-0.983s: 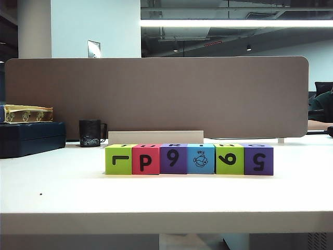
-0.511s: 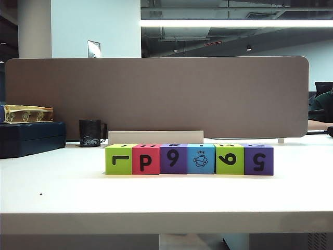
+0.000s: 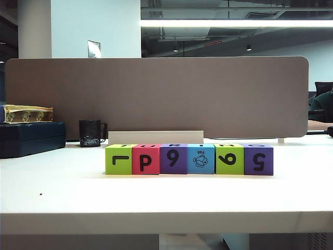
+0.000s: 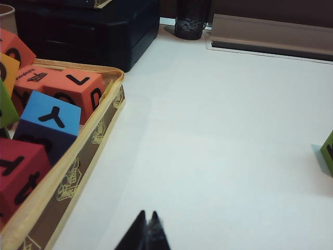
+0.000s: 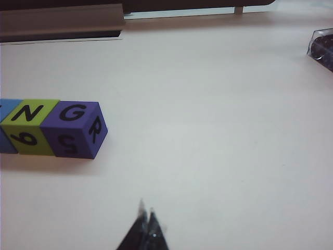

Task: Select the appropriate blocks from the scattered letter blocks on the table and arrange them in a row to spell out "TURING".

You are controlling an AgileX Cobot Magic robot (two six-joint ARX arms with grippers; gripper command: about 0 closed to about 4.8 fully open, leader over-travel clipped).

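Six letter blocks stand side by side in a row on the white table [image 3: 156, 200]: lime green [image 3: 119, 159], red [image 3: 145, 159], purple [image 3: 173, 159], blue with a fish picture [image 3: 201, 159], lime green [image 3: 229, 159] and purple [image 3: 258, 159]. The right wrist view shows the row's end from above, a purple block topped G [image 5: 75, 127] next to a lime one topped N [image 5: 31, 125]. My right gripper [image 5: 146, 211] hovers shut and empty, well away from that end. My left gripper [image 4: 148, 213] is shut over bare table, with one lime block's edge [image 4: 329, 153] far off. Neither gripper shows in the exterior view.
A yellow-rimmed box [image 4: 78, 166] of spare blocks, among them a blue Y [image 4: 49, 122], lies beside the left gripper. A dark case [image 3: 31, 138], a black mug [image 3: 90, 133] and a pale rail [image 3: 156, 137] stand before the brown-grey divider [image 3: 156, 96]. A clear object [image 5: 322, 47] sits far right.
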